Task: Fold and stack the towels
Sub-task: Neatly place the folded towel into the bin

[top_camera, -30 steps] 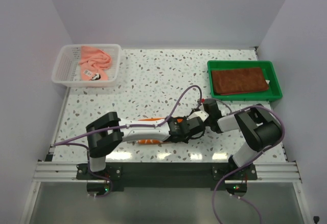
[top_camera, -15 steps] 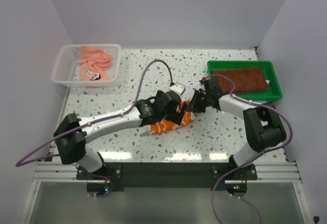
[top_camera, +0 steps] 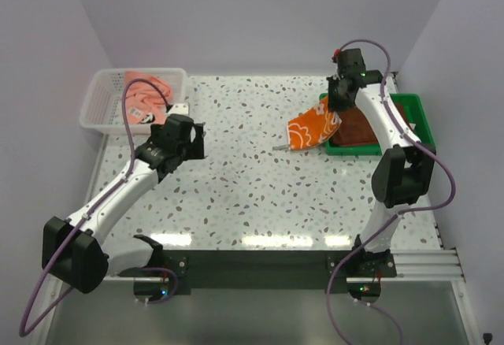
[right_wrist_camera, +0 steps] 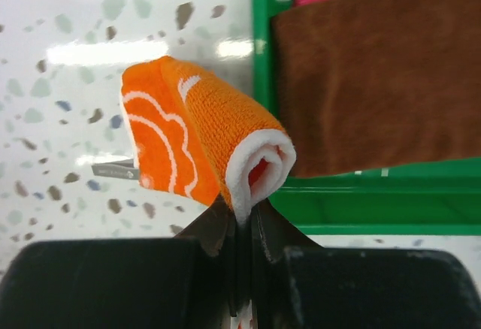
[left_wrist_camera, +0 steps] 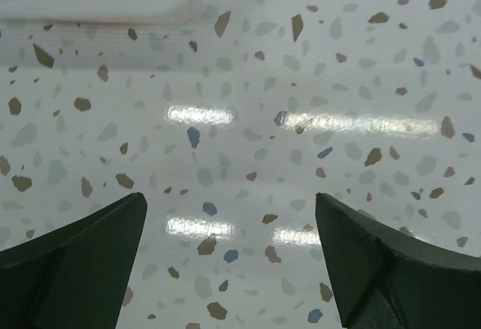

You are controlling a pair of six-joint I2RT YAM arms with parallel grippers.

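We find the left arm stretched forward and leftward, the left gripper [top_camera: 179, 136] spread wide. The right arm reaches far forward, the right gripper [top_camera: 340, 102] pinched tight on a towel [top_camera: 309, 128].

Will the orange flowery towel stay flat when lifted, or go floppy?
Probably floppy: the orange towel hangs drooped and curled from the right tool, pinched by one edge. Likely light, since that small pinch carries it. Its fuzzy weave probably won't slip.

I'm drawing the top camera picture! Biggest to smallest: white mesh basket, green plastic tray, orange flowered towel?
1. The white mesh basket and green plastic tray: they look about alike, so no ranking.
2. The orange flowered towel: smallest, even lifted nearer the camera.
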